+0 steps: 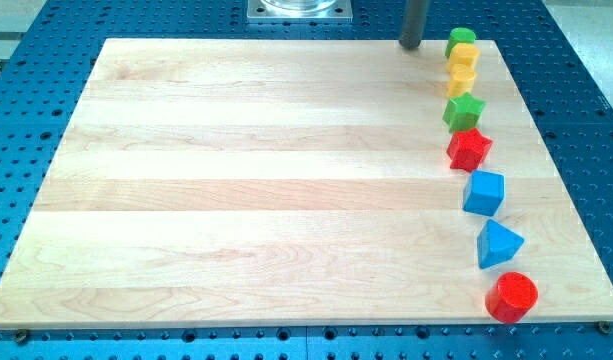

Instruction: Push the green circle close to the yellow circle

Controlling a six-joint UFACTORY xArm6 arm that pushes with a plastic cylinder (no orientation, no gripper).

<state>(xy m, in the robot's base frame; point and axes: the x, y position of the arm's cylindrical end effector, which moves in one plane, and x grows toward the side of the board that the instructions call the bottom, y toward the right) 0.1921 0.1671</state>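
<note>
The green circle point(461, 38) sits at the top right corner of the wooden board point(266, 180). A yellow hexagon point(464, 57) lies right below it and touches it. A second yellow block point(461, 80), the circle, lies just under that one. My tip point(411, 46) rests at the board's top edge, a short way to the left of the green circle and not touching it.
Below the yellow blocks, a column runs down the board's right side: a green star point(464, 110), a red star point(469, 149), a blue cube point(483, 192), a blue triangle point(498, 244) and a red circle point(512, 297). The arm's base plate point(299, 9) is at the view's top.
</note>
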